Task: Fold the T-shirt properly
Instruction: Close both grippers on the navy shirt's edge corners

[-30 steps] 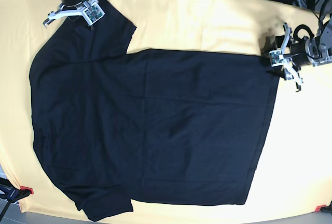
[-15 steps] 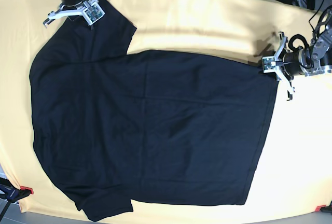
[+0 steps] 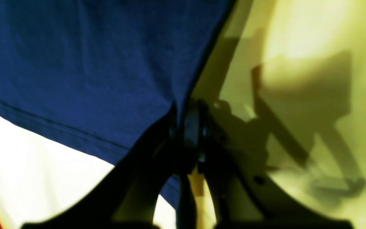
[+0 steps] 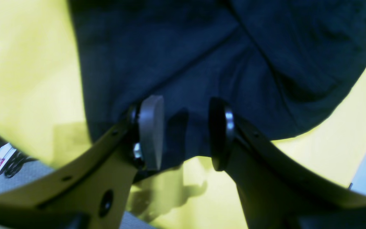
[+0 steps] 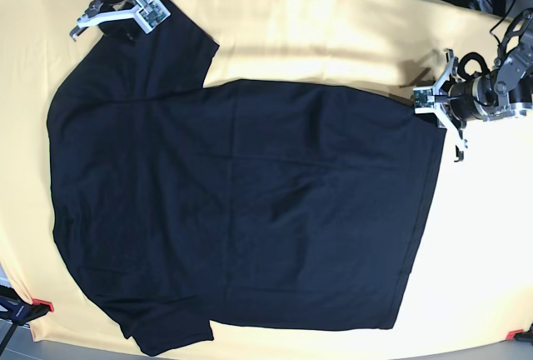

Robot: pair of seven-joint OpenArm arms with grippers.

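T-shirt [image 5: 241,210] flat on the yellow tablecloth [image 5: 333,35]. Left gripper [image 3: 186,127] clamped on the hem corner — right gripper [image 4: 183,133] parted over the sleeve, holding nothing.

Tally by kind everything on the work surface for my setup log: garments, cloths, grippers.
T-shirt, black: 1
Tablecloth, yellow: 1
Grippers: 2, namely the left gripper, jaws shut on the shirt's hem corner, and the right gripper, jaws apart over a sleeve
Total: 4
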